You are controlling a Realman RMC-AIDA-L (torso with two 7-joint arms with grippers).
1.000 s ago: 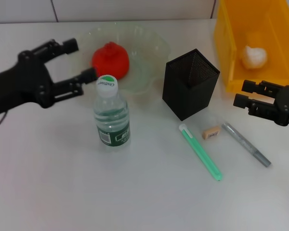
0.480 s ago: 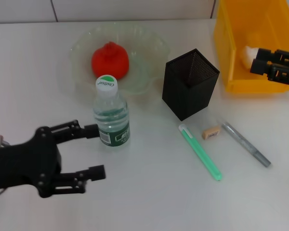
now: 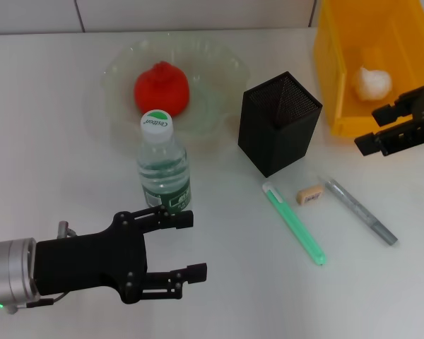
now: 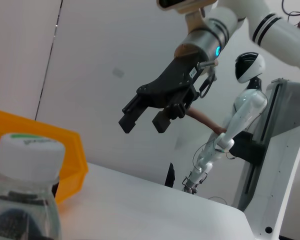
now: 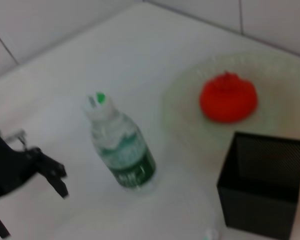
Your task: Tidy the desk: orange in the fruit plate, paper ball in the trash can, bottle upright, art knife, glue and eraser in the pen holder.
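The red-orange orange [image 3: 161,88] lies in the pale-green fruit plate [image 3: 226,62]. The bottle [image 3: 164,169] stands upright in front of the plate. My left gripper [image 3: 195,244] is open and empty, low over the table just in front of the bottle. The black mesh pen holder [image 3: 279,123] stands mid-table. The paper ball [image 3: 372,82] rests in the yellow trash can [image 3: 339,78]. My right gripper [image 3: 371,131] hangs open at the can's front edge. The tan eraser [image 3: 310,195] lies between a green stick [image 3: 295,224] and a grey stick [image 3: 360,212]. Which of the two is the art knife or the glue, I cannot tell.
The left wrist view shows the bottle [image 4: 25,195], the trash can [image 4: 70,165] and my right gripper [image 4: 142,124] in the air. The right wrist view shows the bottle [image 5: 121,150], orange [image 5: 228,97] and pen holder [image 5: 262,185]. A tiled wall runs behind the table.
My left gripper has come down from beside the plate, now just in front of the bottle. My right gripper has risen slightly at the trash can's front edge.
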